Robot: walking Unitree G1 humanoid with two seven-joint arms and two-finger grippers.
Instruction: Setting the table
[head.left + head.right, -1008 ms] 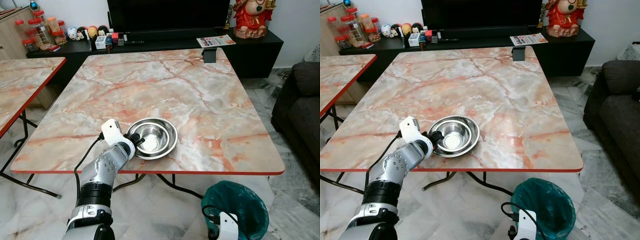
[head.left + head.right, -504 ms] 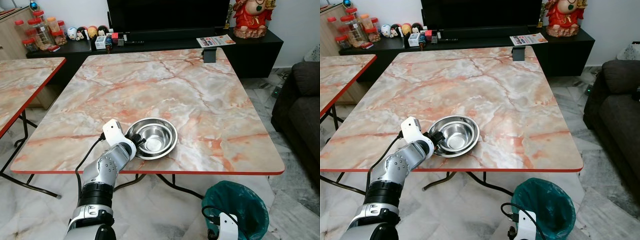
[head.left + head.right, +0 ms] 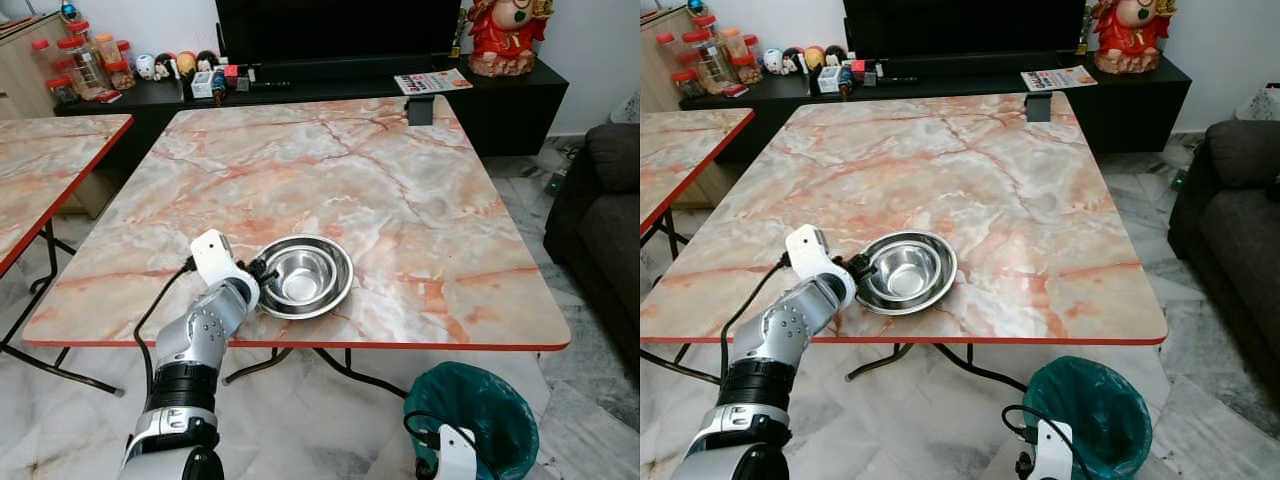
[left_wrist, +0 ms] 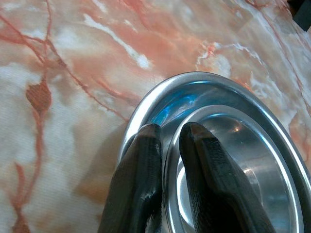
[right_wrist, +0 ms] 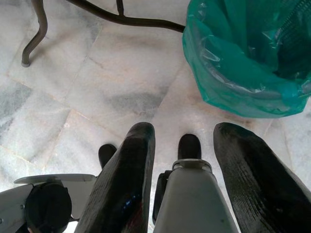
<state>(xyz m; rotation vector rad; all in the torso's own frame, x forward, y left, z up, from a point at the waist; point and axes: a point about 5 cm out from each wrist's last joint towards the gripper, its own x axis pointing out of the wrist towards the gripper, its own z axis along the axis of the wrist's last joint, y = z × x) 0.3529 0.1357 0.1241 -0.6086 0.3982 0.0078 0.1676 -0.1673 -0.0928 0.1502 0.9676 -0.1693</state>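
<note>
A steel bowl (image 3: 303,276) rests on the marble table (image 3: 330,170) near its front edge, left of centre. My left gripper (image 3: 259,270) is shut on the bowl's near-left rim, one black finger (image 4: 138,189) outside the rim and the other inside the bowl (image 4: 228,160). In the left wrist view the inner rim looks doubled, like two nested bowls. My right arm hangs low beside the table, its gripper (image 5: 183,184) open above the floor.
A green-lined waste bin (image 3: 472,420) stands on the floor under the table's front right. A second marble table (image 3: 40,170) is at the left, a dark sofa (image 3: 600,220) at the right. A dark phone stand (image 3: 419,110) sits at the table's far edge before the TV cabinet.
My left gripper has shifted slightly left, and the bowl has slid a little left with it. The right arm has not moved.
</note>
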